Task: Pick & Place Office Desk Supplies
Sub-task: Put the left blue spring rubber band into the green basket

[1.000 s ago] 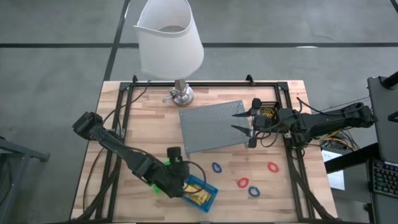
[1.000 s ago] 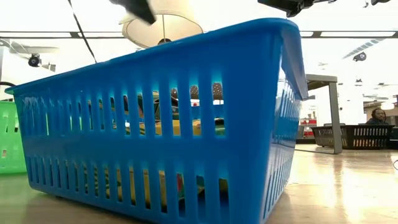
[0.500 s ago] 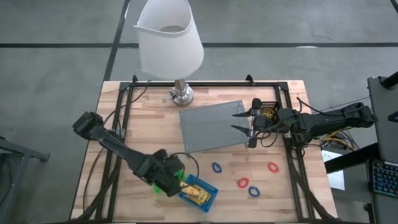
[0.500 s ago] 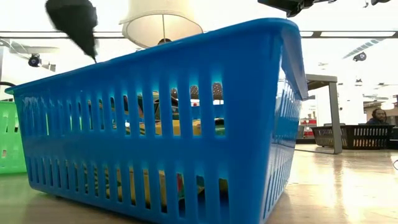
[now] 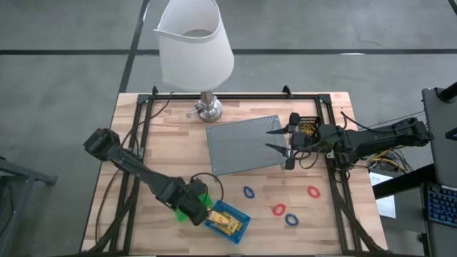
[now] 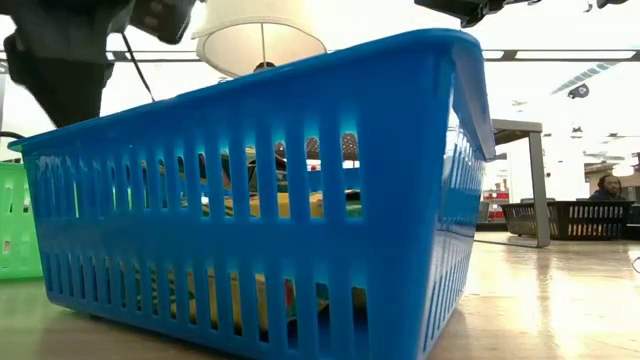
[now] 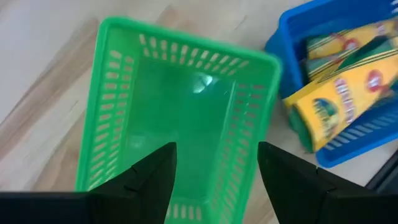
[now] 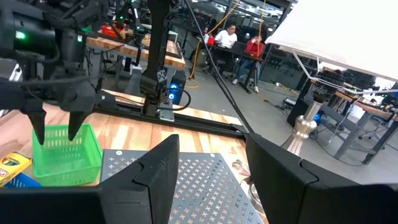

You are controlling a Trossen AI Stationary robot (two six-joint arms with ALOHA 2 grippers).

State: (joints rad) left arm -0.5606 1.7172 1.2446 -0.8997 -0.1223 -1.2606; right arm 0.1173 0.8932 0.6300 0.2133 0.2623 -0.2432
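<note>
While left hand (image 7: 214, 168) hovers spread, green bin (image 7: 177, 118) lies beneath.

Green bin (image 7: 180, 124), blue bin (image 6: 260, 200), grey perforated tray (image 5: 243, 145)

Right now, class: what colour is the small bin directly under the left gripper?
Green; the green bin shows best in the left wrist view.

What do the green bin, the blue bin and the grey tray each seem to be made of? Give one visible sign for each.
Green bin: looks like glossy moulded plastic, with slotted walls and a shiny floor.
Blue bin: seemingly the same plastic, with a smooth rim and moulded slots.
Grey tray: probably perforated sheet metal, matte, with an even hole pattern.
</note>
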